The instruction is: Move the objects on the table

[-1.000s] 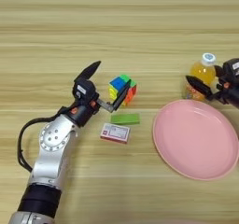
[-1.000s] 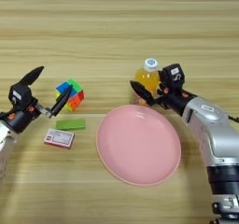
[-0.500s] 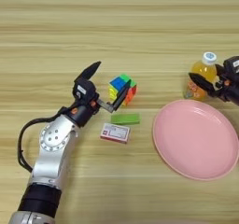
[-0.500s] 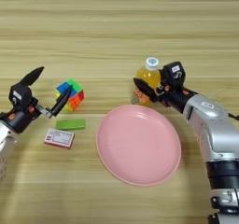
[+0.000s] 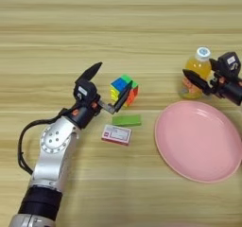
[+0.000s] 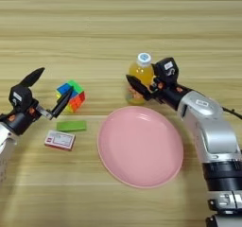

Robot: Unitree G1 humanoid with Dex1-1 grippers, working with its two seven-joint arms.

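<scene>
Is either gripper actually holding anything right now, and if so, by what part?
One thing is held. The left gripper is open, one finger near the puzzle cube. The right gripper holds the orange-drink bottle, level with its lower body.

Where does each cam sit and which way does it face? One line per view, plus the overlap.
Left eye view: on the head, looking down at the table; shows the whole left arm with the open left gripper by the puzzle cube, but only the right gripper at the bottle.
Right eye view: same head, reaching further right; shows the full right arm, left arm cropped.
Shared: cube, bottle, pink plate, green block, card.
</scene>
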